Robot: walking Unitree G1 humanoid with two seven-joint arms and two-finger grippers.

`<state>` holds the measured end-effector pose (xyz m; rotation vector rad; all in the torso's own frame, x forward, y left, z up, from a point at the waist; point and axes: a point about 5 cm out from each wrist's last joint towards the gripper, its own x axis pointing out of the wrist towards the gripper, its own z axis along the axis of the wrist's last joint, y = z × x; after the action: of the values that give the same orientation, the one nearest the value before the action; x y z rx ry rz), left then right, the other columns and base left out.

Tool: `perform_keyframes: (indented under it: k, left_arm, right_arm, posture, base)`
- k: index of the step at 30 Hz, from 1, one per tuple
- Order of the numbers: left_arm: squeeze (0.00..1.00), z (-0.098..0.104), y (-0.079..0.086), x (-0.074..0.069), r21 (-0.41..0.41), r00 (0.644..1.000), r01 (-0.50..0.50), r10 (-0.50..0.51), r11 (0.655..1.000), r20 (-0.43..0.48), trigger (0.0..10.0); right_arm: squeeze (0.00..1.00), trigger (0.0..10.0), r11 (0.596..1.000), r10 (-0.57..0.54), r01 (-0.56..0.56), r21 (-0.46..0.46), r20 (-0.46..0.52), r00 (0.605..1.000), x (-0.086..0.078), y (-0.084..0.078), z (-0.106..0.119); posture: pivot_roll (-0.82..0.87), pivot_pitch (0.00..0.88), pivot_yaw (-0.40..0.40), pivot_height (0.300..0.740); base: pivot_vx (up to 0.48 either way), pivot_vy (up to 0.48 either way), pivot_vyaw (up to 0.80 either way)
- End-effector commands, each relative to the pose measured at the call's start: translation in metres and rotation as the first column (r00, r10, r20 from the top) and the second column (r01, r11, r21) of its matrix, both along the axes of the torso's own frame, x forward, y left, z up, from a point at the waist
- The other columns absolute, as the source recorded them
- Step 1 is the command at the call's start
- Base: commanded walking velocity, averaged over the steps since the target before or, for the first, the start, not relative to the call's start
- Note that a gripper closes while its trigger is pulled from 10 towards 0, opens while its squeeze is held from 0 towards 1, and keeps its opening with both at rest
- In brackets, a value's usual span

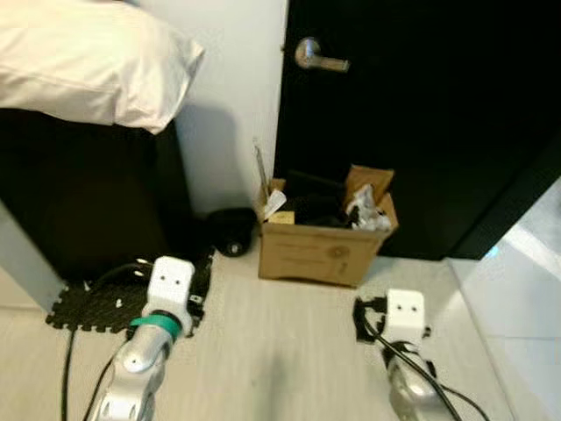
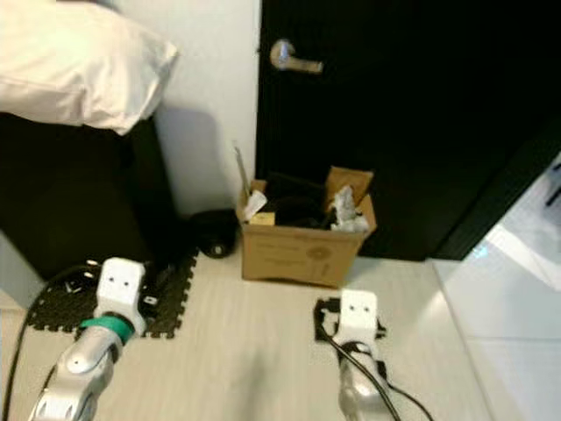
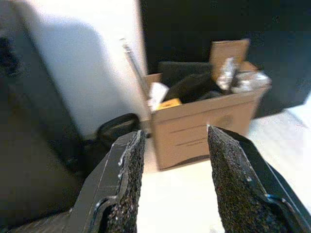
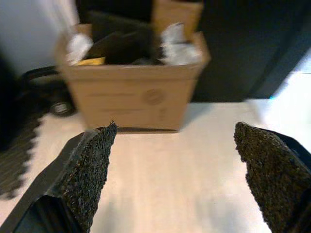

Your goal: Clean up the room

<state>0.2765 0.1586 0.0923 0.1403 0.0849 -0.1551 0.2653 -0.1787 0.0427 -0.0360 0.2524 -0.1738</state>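
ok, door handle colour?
Silver metal, a lever handle on the black door. It shows best in the left eye view.

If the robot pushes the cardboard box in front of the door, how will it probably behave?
The cardboard box stands flat on smooth pale floor, so it would probably slide rather than tip. It is stuffed above the rim with dark items and crumpled wrappers, so loose pieces may fall out. Its open flaps look thin and would likely bend under a claw.
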Motion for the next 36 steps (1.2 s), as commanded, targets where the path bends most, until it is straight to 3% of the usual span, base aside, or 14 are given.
perform_keyframes:
  k: [1, 13, 36]
  left_arm:
    - [0.00, -0.004, 0.001, -0.001, 0.007, 1.000, -0.002, 0.002, 1.000, -0.017, 10.0]
    - [0.00, -0.005, 0.000, -0.001, 0.010, 1.000, 0.003, -0.003, 1.000, -0.022, 10.0]
    - [0.00, -0.007, -0.001, -0.006, 0.020, 0.999, 0.005, -0.004, 1.000, -0.033, 10.0]
  right_arm:
    - [0.00, 10.0, 1.000, 0.000, -0.001, -0.016, -0.010, 1.000, -0.001, 0.000, -0.003]
    - [0.00, 10.0, 0.997, 0.053, -0.054, -0.051, -0.010, 0.999, -0.001, 0.005, -0.003]
    - [0.00, 10.0, 0.993, 0.097, -0.098, -0.064, -0.023, 0.995, -0.004, 0.011, -0.005]
  posture:
    - [0.14, 0.000, 0.010, 0.740]
    - [0.14, 0.000, 0.011, 0.740]
    - [0.14, 0.000, 0.011, 0.740]
  base:
    - [0.000, 0.000, 0.00]
    - [0.000, 0.000, 0.00]
    - [0.000, 0.000, 0.80]
